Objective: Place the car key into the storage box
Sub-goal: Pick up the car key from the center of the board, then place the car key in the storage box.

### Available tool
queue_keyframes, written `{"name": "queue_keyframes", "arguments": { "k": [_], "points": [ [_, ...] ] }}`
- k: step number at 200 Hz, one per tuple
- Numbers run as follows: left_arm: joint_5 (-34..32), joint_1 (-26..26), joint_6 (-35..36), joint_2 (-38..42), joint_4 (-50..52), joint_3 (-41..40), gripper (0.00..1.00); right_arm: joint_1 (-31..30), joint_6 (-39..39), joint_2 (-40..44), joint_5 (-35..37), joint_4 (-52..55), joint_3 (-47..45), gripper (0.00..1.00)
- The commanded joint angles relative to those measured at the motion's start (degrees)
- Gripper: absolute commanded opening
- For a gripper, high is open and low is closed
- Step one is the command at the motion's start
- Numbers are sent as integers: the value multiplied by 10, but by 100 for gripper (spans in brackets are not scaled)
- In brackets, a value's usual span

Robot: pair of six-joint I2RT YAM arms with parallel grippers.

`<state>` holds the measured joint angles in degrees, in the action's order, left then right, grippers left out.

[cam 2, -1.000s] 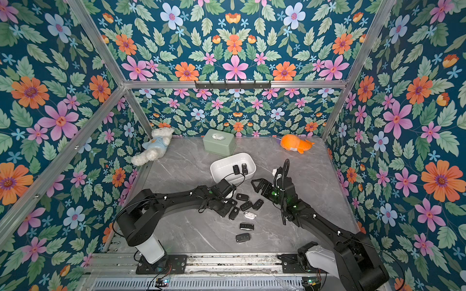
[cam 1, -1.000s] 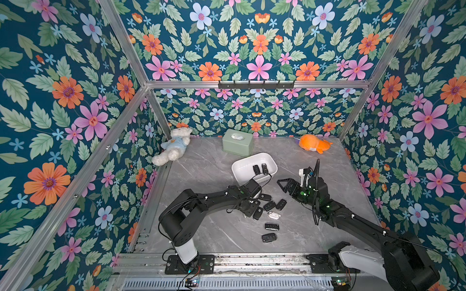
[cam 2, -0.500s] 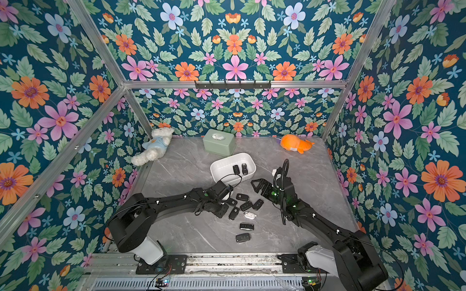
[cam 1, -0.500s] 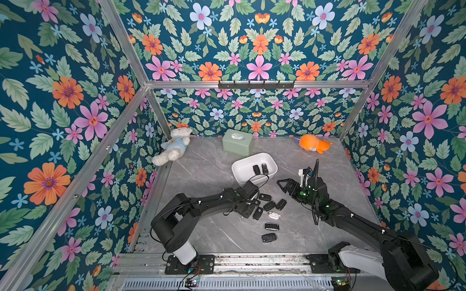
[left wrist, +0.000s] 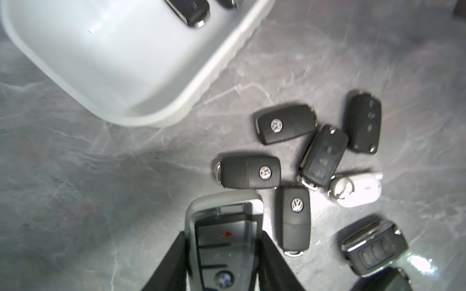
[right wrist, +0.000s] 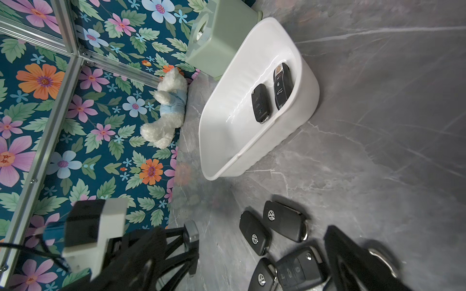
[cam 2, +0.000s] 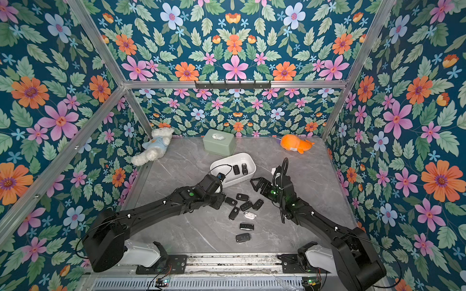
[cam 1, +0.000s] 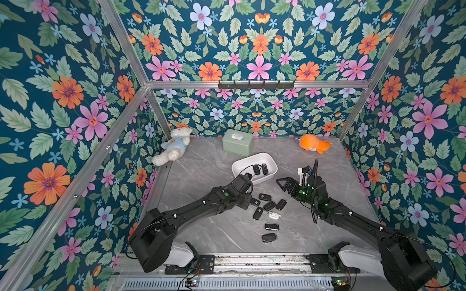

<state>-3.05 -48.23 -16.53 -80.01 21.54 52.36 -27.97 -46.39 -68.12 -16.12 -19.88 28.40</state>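
Observation:
My left gripper (left wrist: 223,234) is shut on a silver-grey car key (left wrist: 224,219) with a BMW badge, one finger on each long side. In both top views the arm's wrist (cam 1: 240,185) hides the grip, just in front of the white storage box (cam 1: 252,155) (cam 2: 230,157) (left wrist: 113,63). Two black keys (cam 1: 256,169) lie inside the box. In the right wrist view the held key (right wrist: 191,235) hangs edge-on a little above the table. My right gripper (cam 1: 282,183) (cam 2: 258,182) stands open and empty, right of the box.
Several more keys lie loose in front of the box, most of them black (cam 1: 264,197) (left wrist: 285,124) and one white (cam 1: 274,215). At the back stand a sage-green tissue box (cam 1: 237,141), a white teddy (cam 1: 172,146) and an orange plush (cam 1: 314,143). Floral walls enclose the table.
The left gripper has shut on the silver-grey key and has lifted it off the table. The right arm has not moved.

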Motion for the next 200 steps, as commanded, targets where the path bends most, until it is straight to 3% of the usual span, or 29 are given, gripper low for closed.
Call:
{"name": "queue_keyframes", "arguments": {
  "k": [1, 70, 106, 200],
  "points": [
    [-10, 11, -22, 0, -45, 21, 39, -1, 11, -4, 14, -20, 10, 99],
    [-23, 74, -97, -85, -79, 127, 39, 8, 42, -5, 31, 4, 29, 99],
    [-51, 102, -134, -144, -53, 184, 39, 34, 40, -20, -17, -17, 31, 99],
    [-109, 112, -182, -300, -7, 299, 39, 41, 84, -49, -49, 11, 59, 99]
  ]
}}
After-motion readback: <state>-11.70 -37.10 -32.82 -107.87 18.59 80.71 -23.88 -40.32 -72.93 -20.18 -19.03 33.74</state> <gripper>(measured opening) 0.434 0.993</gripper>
